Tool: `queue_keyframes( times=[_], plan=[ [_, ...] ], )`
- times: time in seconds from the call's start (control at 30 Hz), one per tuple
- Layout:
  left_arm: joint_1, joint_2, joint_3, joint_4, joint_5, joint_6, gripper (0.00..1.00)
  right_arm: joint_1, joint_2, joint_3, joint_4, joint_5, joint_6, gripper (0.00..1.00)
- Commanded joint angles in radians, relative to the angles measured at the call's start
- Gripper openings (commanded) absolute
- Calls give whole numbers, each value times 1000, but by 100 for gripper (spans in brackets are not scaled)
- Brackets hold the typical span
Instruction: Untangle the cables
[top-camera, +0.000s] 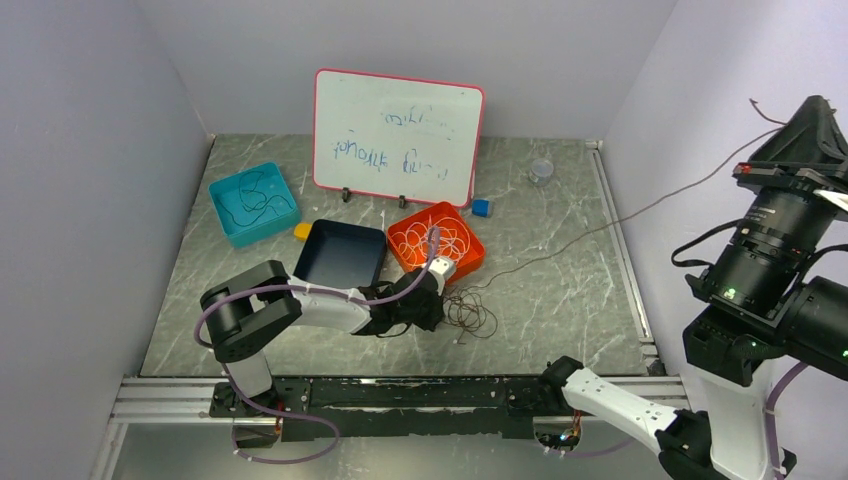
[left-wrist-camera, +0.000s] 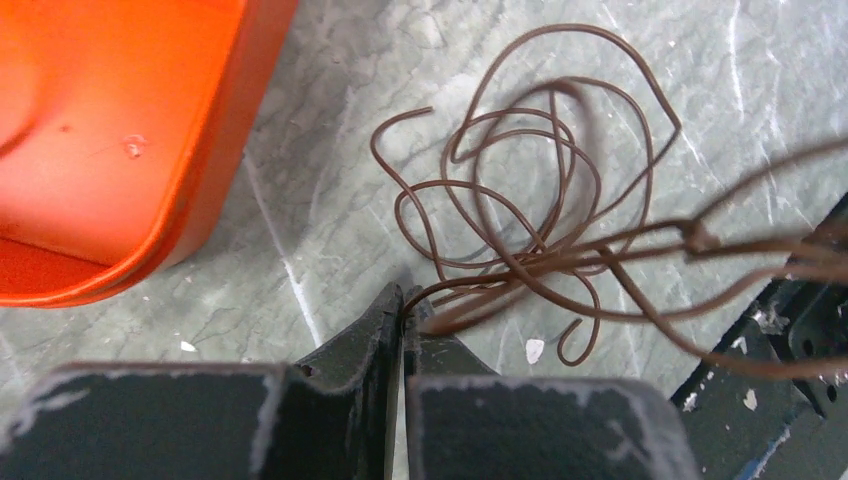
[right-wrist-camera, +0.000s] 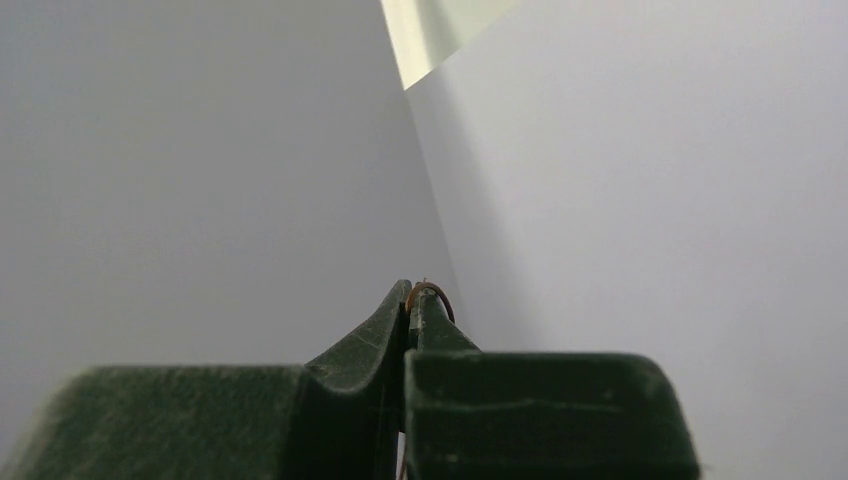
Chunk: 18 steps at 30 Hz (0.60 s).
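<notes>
Brown cable: clamped at the tangle by left gripper jaws, near its end by right gripper jaws; pulling-apart step, steady tension judged required.

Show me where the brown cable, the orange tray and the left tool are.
brown cable (left-wrist-camera: 540, 265), left wrist view, where its strands cross.
orange tray (left-wrist-camera: 228, 130), left wrist view, its outer wall.
left tool (left-wrist-camera: 404, 305), left wrist view, between its closed fingertips.
</notes>
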Motion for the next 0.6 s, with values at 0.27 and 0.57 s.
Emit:
queue_keyframes(
  times=[0.27,0.57],
  plan=[
    [65,79,21,-193,-91,-169,7,80,1,65,310,32,-305,0],
    [82,63,20,-169,-51,-124,7,196,5,60,254,115,-322,0]
  ],
)
